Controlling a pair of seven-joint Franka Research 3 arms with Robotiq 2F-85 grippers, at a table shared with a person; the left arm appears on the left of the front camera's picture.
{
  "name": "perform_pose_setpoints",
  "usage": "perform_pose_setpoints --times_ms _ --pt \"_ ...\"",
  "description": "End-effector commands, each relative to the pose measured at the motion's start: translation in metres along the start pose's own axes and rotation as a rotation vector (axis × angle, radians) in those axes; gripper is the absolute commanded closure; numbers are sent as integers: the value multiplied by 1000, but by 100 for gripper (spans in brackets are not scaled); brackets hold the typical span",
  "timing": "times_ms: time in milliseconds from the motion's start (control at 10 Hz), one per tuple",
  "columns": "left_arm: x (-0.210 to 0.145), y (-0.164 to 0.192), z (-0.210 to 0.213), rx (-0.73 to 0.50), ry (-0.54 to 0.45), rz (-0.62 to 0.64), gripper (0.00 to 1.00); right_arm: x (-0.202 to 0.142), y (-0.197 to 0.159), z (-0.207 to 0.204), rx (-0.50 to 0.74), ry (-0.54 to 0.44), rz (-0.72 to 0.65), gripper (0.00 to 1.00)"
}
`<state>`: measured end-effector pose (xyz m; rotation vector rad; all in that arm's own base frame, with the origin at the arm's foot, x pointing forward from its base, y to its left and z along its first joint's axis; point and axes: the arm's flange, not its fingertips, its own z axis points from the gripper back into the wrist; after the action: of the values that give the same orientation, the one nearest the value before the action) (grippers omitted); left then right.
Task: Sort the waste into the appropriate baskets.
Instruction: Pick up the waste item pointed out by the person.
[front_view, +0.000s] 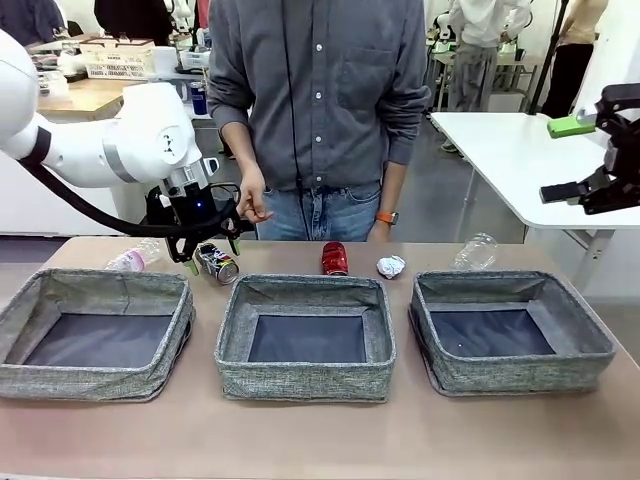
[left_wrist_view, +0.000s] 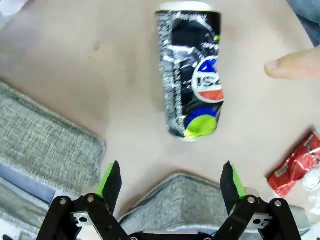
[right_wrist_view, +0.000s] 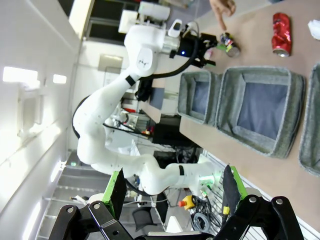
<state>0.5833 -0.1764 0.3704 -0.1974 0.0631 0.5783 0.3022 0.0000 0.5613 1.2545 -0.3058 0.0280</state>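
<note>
A dark printed can (front_view: 218, 263) lies on its side behind the gap between the left basket (front_view: 80, 380) and the middle basket (front_view: 305, 382). My left gripper (front_view: 205, 250) hangs open just above it. In the left wrist view the can (left_wrist_view: 192, 75) lies beyond the spread green pads (left_wrist_view: 110, 182), apart from them. A red can (front_view: 334, 258), a foil ball (front_view: 391, 266) and a clear bottle (front_view: 473, 251) rest behind the middle basket and the right basket (front_view: 520, 372). Another clear bottle (front_view: 130, 259) lies behind the left basket. My right gripper (front_view: 575, 158) is raised at the far right, open and holding nothing.
A person stands at the far side with a hand (front_view: 252, 205) lowered near the dark can; a fingertip (left_wrist_view: 292, 67) points beside it. All three baskets show bare dark bottoms. A white table (front_view: 500, 150) stands behind my right gripper.
</note>
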Motion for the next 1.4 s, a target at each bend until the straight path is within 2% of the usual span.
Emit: perform_pose_setpoints --times_ms 0,200,300,400,1000,1100,1200,1300 --pt "12 -9 -8 22 -24 7 0 3 2 -1 21 -4 24 0" --pt "22 -11 -18 19 -51 33 0 3 2 -1 21 -4 24 0" --pt "25 -12 -22 -19 -60 12 0 3 2 -1 21 -4 24 0" --pt "29 -14 -26 -22 -114 24 0 3 2 -1 21 -4 24 0" --pt "35 -15 -41 19 -115 53 0 3 2 -1 21 -4 24 0" --pt "35 -15 -42 18 -118 57 13 3 2 -1 21 -4 24 0" --pt "36 -14 -42 26 -125 58 57 3 2 -1 21 -4 24 0" --pt "36 -13 -43 26 -127 56 71 3 2 -1 21 -4 24 0"
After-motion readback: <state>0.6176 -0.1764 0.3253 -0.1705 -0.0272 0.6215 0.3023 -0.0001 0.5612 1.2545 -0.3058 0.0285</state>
